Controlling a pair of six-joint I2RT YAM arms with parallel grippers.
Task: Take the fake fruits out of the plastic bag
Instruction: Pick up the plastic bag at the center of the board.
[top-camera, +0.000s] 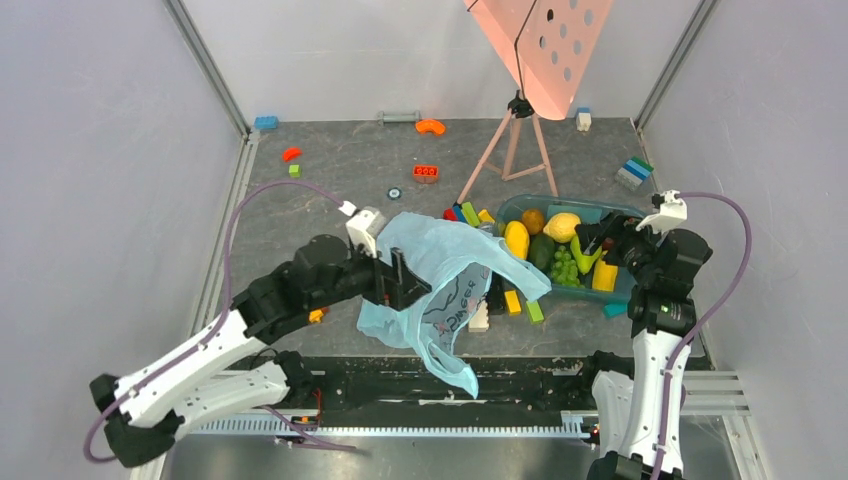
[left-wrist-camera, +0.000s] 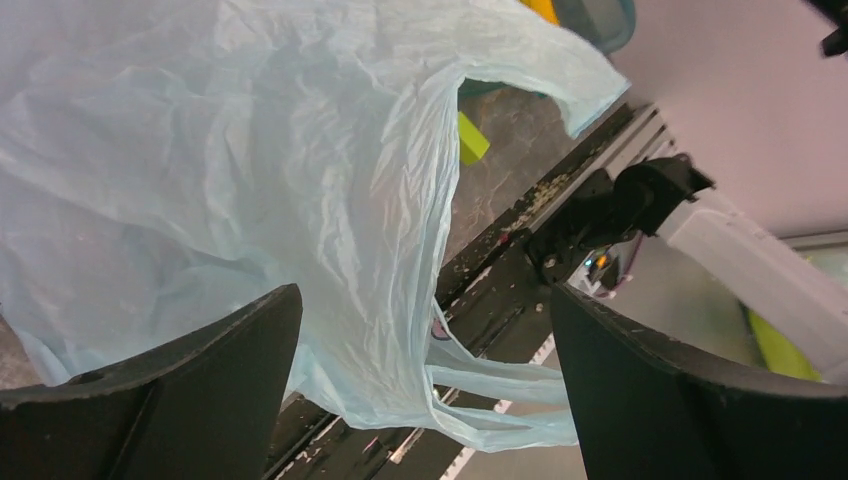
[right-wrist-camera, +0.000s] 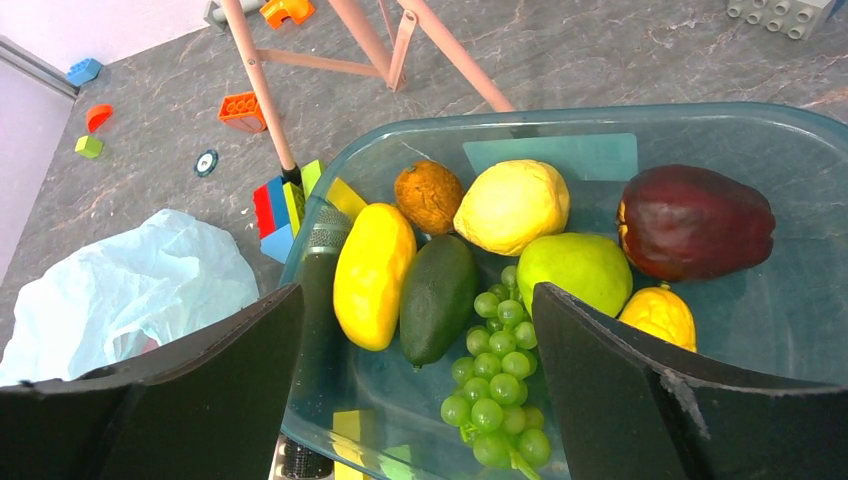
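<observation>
Hanging between parted left jaws: plastic bag (top-camera: 440, 262); right jaws apart over fruits (right-wrist-camera: 512, 205) in tub (right-wrist-camera: 700, 122), bricks (right-wrist-camera: 285, 205) beside.

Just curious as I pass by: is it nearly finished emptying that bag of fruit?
Looks nearly done: lemon, pear and plum lie in the tub. In hand: the left gripper, jaws open, straddles the limp bag; the right gripper is open above the tub. Left: unclear, the bag's inside is hidden.
</observation>
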